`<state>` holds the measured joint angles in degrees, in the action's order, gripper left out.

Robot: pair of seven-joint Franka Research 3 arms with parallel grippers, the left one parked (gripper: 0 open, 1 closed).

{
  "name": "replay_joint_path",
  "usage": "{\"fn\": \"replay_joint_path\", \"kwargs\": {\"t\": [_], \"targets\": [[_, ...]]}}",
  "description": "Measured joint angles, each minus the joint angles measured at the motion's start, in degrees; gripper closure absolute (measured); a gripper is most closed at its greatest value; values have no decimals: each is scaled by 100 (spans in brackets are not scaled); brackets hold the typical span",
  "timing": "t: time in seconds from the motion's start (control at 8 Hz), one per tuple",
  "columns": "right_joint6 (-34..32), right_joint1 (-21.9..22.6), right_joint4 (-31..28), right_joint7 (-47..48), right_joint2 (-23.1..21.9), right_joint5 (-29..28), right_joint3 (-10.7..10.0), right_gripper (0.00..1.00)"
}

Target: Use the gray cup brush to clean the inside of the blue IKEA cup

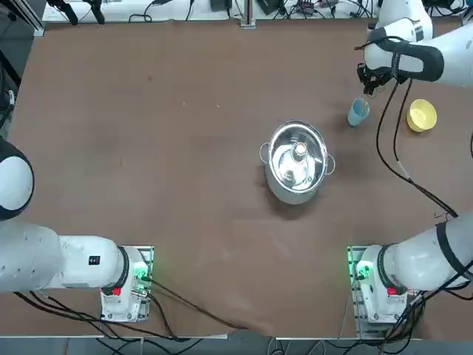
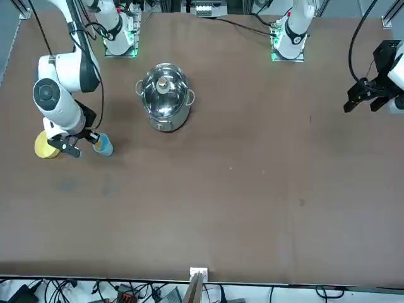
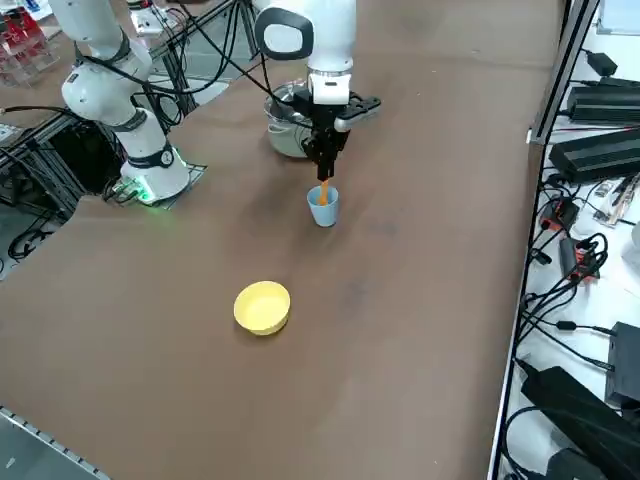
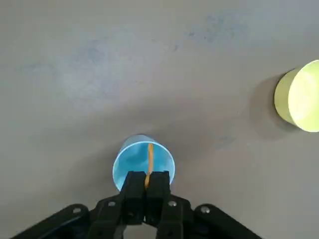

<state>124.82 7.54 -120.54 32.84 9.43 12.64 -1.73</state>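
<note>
**Brush over the cup: keep it straight and go gently**

Brown tabletop fills every view, with cables and equipment along its edges. Over it the right gripper (image 4: pixel 146 195) has its 2 fingers pressed together on the brush (image 4: pixel 149 162), pinching the upper end so the thin orange stick hangs straight down from the fingertips. Directly below the fingers stands the cup (image 4: pixel 144 162), upright and light blue, and the stick's lower end reaches into its mouth; how deep it goes I cannot tell. In the right side view the brush (image 3: pixel 323 192) runs down from the gripper (image 3: pixel 324 172) into the cup (image 3: pixel 323 207).

The yellow bowl (image 4: pixel 297 95) sits well off to one side of the hand, and the steel pot (image 1: pixel 297 161) is further off toward the middle of the table.

To do this step well, the stick should probably stay vertical and near the cup's centre while it goes down, then sweep small circles against the inner wall. The cup looks light and nothing holds it, so hard sideways pressure could tip or slide it.
</note>
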Motion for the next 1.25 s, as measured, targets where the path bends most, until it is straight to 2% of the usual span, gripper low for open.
{"fn": "replay_joint_path", "kwargs": {"t": [1.25], "targets": [[-114,279,1,482,92,-5,52,97]]}}
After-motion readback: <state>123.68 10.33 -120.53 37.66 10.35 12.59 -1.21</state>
